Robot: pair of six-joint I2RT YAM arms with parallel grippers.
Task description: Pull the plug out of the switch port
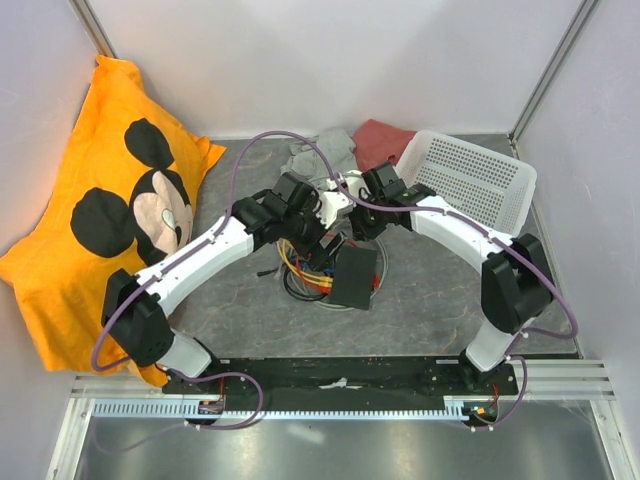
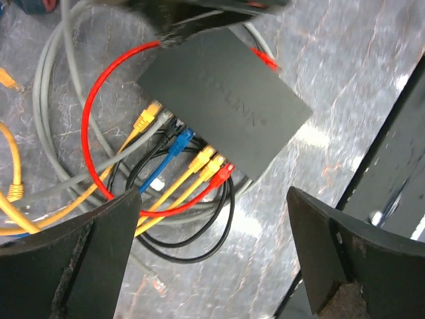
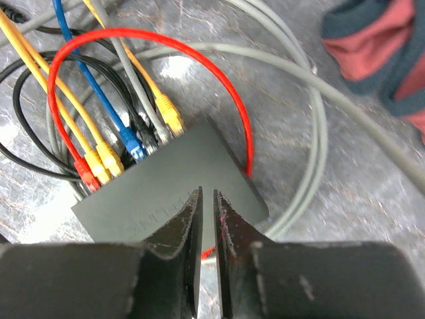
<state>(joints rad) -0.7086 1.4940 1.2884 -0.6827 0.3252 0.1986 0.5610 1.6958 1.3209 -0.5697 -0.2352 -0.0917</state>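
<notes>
The flat matte-black switch [image 1: 355,278] lies on the grey table between both arms. Along one edge [image 2: 199,143] its ports hold a row of plugs: yellow [image 2: 147,116], blue [image 2: 179,141], two yellow [image 2: 207,163] and red [image 2: 224,173]. I cannot tell which socket is the switch port. My left gripper [image 2: 212,196] hangs wide open above the cables just in front of that row, holding nothing. My right gripper [image 3: 206,193] is all but shut, its tips well above the switch's top [image 3: 166,193] near the opposite edge, nothing visible between them.
Red, yellow, blue, black and grey cables [image 1: 305,275] coil on the table left of the switch. A small clear connector [image 2: 158,286] lies loose on the table. A white perforated basket [image 1: 470,180], crumpled cloths [image 1: 340,150] and an orange cartoon pillow [image 1: 110,220] lie around.
</notes>
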